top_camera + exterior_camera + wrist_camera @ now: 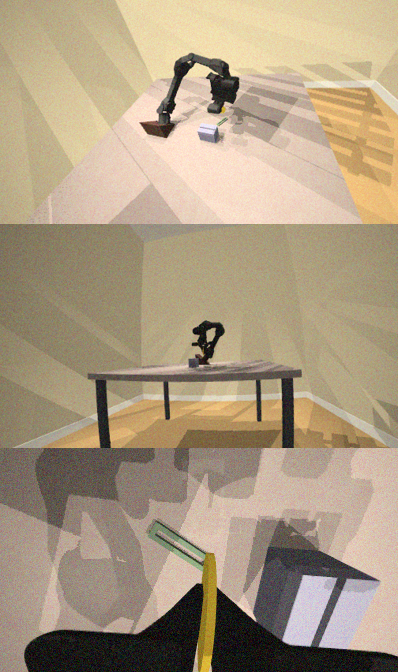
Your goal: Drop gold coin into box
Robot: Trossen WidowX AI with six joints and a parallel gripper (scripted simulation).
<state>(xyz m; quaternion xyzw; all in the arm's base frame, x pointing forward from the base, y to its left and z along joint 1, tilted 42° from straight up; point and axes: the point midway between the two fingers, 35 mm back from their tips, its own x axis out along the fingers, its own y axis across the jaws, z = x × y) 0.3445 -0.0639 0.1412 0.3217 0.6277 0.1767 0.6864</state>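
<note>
Gripper (206, 648) clamped on the coin (207, 608), edge-on, above the shadow-streaked pale table (257, 177). Empty holder (177, 545) lies beyond it, box (315, 603) to its right; beige walls (79, 303), wood floor (221, 421).

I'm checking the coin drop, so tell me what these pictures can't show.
- Wrist view: the gripper's fingers are in view, closed on the coin, but the coin's lower end is cut off by the frame edge.
- Top view: the box's slot is too small.
- Exterior view: the coin is too small.
</note>
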